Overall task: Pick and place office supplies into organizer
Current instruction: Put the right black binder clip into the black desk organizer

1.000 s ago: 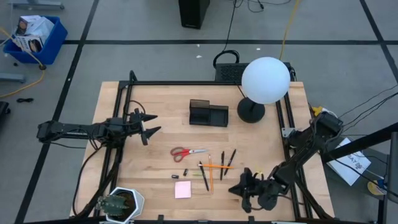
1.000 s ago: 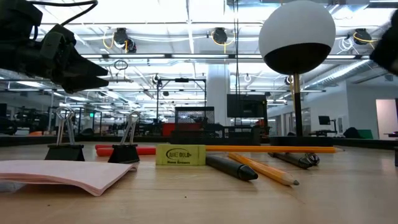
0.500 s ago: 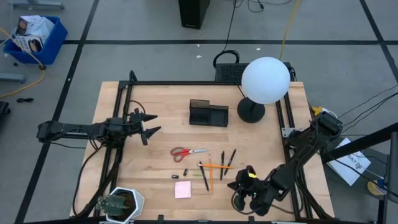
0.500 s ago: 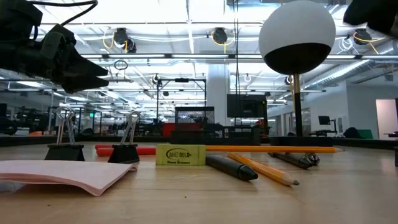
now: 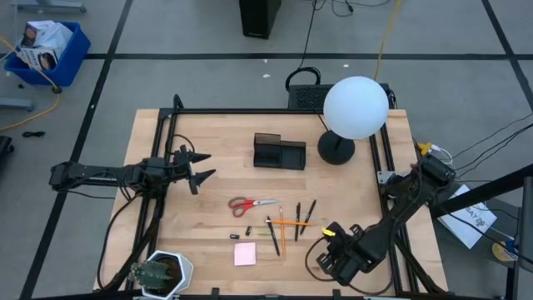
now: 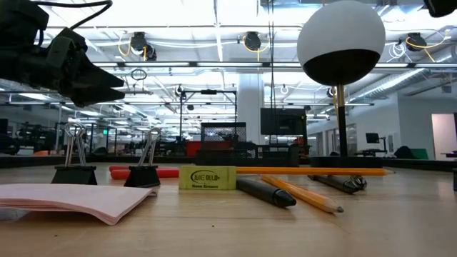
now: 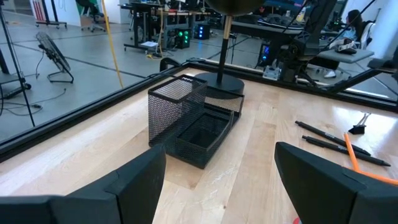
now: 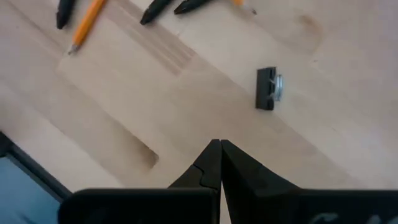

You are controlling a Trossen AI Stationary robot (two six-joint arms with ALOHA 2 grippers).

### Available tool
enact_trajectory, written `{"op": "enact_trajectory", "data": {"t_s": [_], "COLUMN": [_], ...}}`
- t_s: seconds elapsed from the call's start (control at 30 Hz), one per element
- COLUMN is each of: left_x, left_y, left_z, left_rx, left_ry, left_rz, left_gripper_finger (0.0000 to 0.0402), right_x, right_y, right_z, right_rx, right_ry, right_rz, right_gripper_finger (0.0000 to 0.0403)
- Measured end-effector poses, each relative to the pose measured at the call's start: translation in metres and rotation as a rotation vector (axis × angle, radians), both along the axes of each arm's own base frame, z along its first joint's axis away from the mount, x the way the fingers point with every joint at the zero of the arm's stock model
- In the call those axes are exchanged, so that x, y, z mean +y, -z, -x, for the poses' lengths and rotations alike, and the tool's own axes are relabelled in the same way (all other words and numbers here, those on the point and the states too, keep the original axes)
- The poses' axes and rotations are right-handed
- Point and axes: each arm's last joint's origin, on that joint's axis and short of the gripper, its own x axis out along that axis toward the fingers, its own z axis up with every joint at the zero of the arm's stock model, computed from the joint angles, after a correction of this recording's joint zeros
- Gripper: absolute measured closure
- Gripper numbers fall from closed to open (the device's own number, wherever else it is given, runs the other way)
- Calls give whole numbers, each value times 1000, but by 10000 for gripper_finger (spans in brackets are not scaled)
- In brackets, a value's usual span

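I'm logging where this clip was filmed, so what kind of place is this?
Probably a robotics lab or open industrial workspace: a light wooden worktable inside a black metal frame, and behind it long rows of ceiling strip lights over workstations.

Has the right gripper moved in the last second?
Yes. In the high view the right gripper has swung slightly away from the pens, above the table.

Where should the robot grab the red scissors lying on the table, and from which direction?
Grip the red-handled scissors from straight above, at the pivot where the handle loops meet the blades. They lie flat, handles toward the left arm's side, blades toward the pens. Close the fingers across that narrow neck, probably with the open left end effector, which looks nearer.
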Motion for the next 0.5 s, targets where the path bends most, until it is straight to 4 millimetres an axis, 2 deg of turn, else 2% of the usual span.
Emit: {"op": "enact_trajectory", "data": {"t_s": [0.2, 0.5], "left_x": [0, 0], "left_y": [0, 0], "left_z": [0, 0], "left_rx": [1, 1], "left_ry": [0, 0], "left_rz": [0, 0], "left_gripper_finger": [96, 96], "right_x": [-3, -3], "right_y": [-2, -1], "right_z": [-7, -4], "right_rx": [-21, -15], "right_ry": [9, -34], "right_rz": [-33, 0], "right_gripper_finger": [403, 402]}}
